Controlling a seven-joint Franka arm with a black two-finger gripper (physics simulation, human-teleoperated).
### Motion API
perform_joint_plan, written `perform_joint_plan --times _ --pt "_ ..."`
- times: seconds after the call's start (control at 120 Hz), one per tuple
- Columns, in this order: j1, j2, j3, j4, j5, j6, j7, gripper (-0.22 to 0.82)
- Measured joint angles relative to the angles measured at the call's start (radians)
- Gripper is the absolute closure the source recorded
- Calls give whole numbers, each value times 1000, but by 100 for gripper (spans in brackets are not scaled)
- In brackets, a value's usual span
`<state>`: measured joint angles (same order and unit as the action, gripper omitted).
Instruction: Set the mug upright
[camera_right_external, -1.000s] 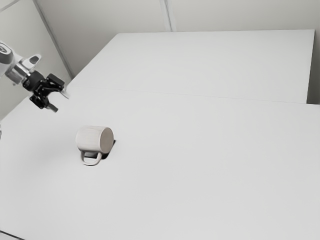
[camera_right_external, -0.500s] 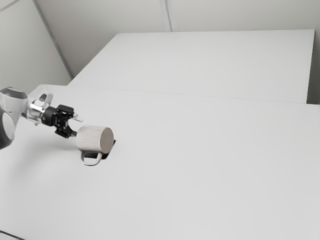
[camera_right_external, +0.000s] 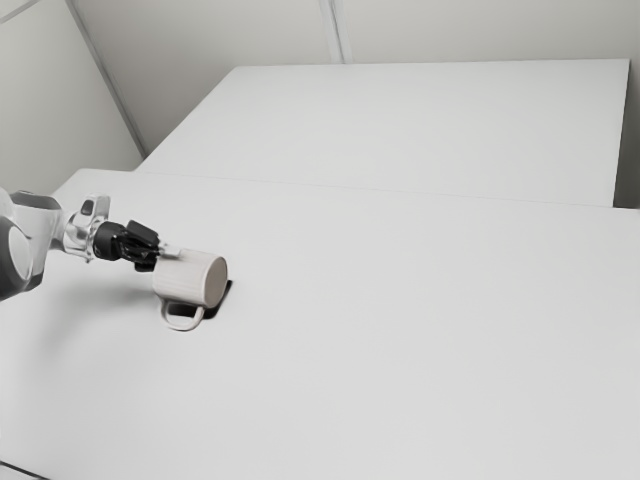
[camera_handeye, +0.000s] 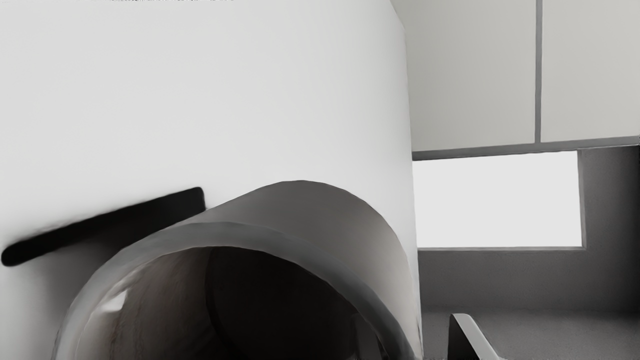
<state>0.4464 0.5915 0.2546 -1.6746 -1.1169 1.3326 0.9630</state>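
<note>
One mug (camera_right_external: 185, 278) lies on its side on the white desk (camera_right_external: 400, 320), not upright, its open mouth toward the arm (camera_right_external: 35, 225) and its flat, round base toward the exterior view's right. Its handle (camera_right_external: 183, 327), a smooth loop, juts out on the side nearer the exterior camera. The hand (camera_right_external: 150, 248) is at the mug's mouth, and its fingers (camera_handeye: 470, 337) stand apart: one is outside the mug's wall, with a gap between them, and a dim shape within the mouth looks like the other. The mug's wall comes between the two, unclamped.

The mug is a pale, plain cylinder with a matte outer face, a thick rounded rim (camera_handeye: 215, 234) and a dark hollow inside that catches one small glint. Close beside the mug, on the desk, is a black strip (camera_handeye: 110, 225) with rounded ends; whether it is a shadow or a flat thing, I cannot tell. Well behind the mug, past a thin seam, spreads another smooth white surface (camera_right_external: 430, 125), and beyond that rise pale wall panels (camera_right_external: 200, 80) with grey strips. Past the mug in the wrist view is a bright rectangle (camera_handeye: 500, 200) set in a dark grey wall (camera_handeye: 500, 280). Nearer the exterior camera than the mug, a thin dark line (camera_right_external: 25, 471) crosses the desk's corner.
</note>
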Motion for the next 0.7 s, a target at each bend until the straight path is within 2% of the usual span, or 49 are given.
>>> perform_joint_plan --times 0.15,0.342,0.467,0.633,0.7 --pt "-4 -33 0 -11 -5 -7 36 70" --pt "-15 -103 1 -46 4 -8 62 75" --pt "-99 -212 2 -50 124 40 33 77" --pt "-267 -334 -1 -50 418 169 -49 78" --pt "-301 -363 -40 -51 552 230 -90 78"
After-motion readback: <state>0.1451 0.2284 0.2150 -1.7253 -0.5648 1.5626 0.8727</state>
